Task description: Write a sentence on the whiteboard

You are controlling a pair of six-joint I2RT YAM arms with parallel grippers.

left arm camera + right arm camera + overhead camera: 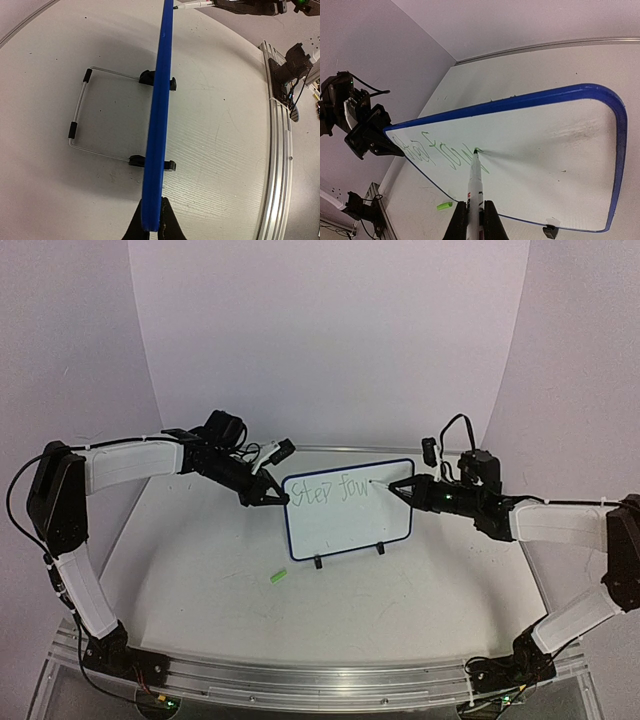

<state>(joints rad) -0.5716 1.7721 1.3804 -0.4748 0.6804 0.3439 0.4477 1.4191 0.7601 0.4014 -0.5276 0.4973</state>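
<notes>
Around the middle of the counter, left hand clamps the whiteboard; right hand grips the marker, tip touching. Hard tip pressure could tilt it back.

The whiteboard stood close to upright on the bench, a small white rectangle in a dark blue rounded-corner frame, propped on two black clip feet with a wire stand behind it. The sentence was unfinished: thin greenish-grey handwriting across the upper left, reading roughly "Step for", with the lower part bare
</notes>
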